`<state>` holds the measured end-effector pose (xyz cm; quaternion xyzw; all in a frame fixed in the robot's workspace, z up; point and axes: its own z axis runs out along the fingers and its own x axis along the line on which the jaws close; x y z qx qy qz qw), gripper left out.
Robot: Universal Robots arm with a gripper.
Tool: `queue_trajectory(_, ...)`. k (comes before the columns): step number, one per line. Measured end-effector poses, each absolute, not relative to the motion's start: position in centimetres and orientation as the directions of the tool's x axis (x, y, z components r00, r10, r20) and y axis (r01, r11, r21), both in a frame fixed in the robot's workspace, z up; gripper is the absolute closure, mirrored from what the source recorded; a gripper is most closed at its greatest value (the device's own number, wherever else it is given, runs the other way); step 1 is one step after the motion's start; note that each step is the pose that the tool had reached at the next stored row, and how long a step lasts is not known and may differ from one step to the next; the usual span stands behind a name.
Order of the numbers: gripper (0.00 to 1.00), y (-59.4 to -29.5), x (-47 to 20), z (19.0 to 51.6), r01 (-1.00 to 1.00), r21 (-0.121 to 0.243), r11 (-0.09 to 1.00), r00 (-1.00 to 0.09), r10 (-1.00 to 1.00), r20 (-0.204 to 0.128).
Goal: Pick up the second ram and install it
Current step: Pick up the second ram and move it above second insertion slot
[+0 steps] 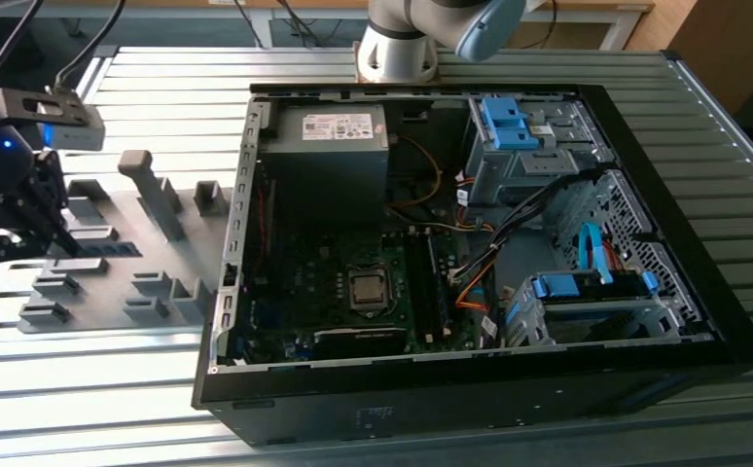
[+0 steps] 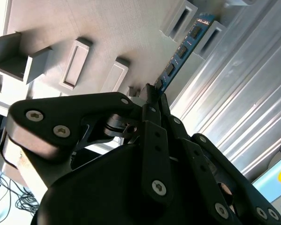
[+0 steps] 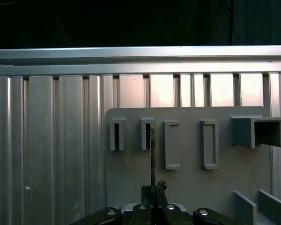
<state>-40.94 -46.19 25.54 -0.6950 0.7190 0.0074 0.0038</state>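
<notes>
The second ram [image 2: 182, 49] is a thin blue-green stick with black chips. In both wrist views it runs from my fingertips out towards two grey holder blocks [image 2: 180, 18], and in the first wrist view the ram [image 3: 152, 154] shows edge-on. My gripper [image 2: 152, 93] is shut on the stick's near end, one finger on each flat side [image 3: 152, 189]. In the exterior view my gripper [image 1: 54, 238] hangs over the grey holder plate [image 1: 156, 292] at the exterior view's left, well away from the open computer case [image 1: 481, 243].
The holder plate carries several grey slotted blocks [image 3: 171, 144] and an upright post [image 1: 156, 199]. Inside the case lie the motherboard [image 1: 350, 292], a power supply [image 1: 327, 156], blue drive cages [image 1: 513, 126] and loose cables. Everything rests on a ribbed aluminium table [image 1: 78, 389].
</notes>
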Motion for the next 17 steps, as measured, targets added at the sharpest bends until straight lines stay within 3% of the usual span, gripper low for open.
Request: queue_trajectory(17,0.86,-46.2,-40.9,26.9,-0.999,0.005,0.034,-0.034,-0.999,-0.016)
